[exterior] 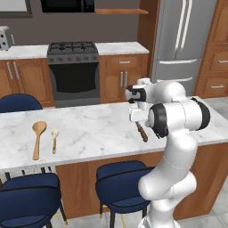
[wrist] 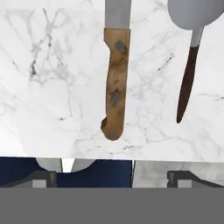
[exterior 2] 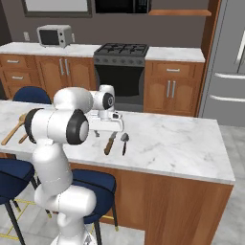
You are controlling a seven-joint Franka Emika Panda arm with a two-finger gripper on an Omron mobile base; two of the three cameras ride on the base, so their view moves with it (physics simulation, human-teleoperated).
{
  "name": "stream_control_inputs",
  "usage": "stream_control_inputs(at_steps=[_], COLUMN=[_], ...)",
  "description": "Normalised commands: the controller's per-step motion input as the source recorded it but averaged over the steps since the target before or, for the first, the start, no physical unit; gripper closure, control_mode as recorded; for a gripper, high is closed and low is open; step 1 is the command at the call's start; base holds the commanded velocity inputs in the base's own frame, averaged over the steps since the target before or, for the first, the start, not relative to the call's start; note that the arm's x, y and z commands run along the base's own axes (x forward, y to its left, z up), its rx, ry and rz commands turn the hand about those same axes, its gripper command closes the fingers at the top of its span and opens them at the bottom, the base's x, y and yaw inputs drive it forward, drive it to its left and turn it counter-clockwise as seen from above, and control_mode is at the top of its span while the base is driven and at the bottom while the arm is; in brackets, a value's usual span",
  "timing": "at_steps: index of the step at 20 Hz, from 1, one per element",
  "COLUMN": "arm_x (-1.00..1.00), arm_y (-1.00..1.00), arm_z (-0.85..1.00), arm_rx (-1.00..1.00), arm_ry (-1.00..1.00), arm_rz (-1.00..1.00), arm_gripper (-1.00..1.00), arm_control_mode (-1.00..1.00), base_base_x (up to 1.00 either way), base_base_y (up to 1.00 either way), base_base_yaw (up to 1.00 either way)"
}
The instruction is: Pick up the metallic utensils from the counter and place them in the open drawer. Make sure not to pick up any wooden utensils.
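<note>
The tool (exterior 2: 106, 128) hangs with its jaws spread wide and empty above the white grey-veined marble worktop (exterior 2: 177, 143). Below it lie a grey metal knife with a brown wooden handle (wrist: 115, 83) and, just beside it, a grey round-bowled spoon with a dark handle (wrist: 190, 52). Two tan wooden spoons (exterior: 38, 138) lie well apart from them.

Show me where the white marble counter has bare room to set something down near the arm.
Bare marble counter runs from the grey spoon with the dark handle to the far end, and between the wood-handled knife and the two tan wooden spoons. It is crowded under the open gripper, where knife and spoon lie close.
</note>
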Motion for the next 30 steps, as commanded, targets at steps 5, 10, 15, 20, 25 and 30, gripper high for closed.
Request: stream_control_inputs(at_steps=[5, 10, 15, 20, 25, 30], arm_x=[0.32, 0.32, 0.14, -0.04, -0.01, 0.0], arm_y=[0.0, 0.0, 0.0, 0.0, 0.0, 0.0], arm_z=[-0.36, -0.56, -0.45, -0.28, -0.21, -0.17], arm_rx=[0.0, 0.0, 0.0, 0.0, 0.0, 0.0], arm_ry=[-0.03, -0.02, 0.0, 0.0, 0.0, 0.0], arm_rz=[0.02, 0.0, 0.0, 0.0, 0.0, 0.0], arm_gripper=[-1.0, -1.0, -1.0, -1.0, -1.0, 1.0], arm_control_mode=[-1.0, -1.0, -1.0, -1.0, -1.0, -1.0], base_base_x=[0.0, 0.0, 0.0, 0.0, 0.0, 0.0], base_base_y=[0.0, 0.0, 0.0, 0.0, 0.0, 0.0], base_base_yaw=[0.0, 0.0, 0.0, 0.0, 0.0, 0.0])
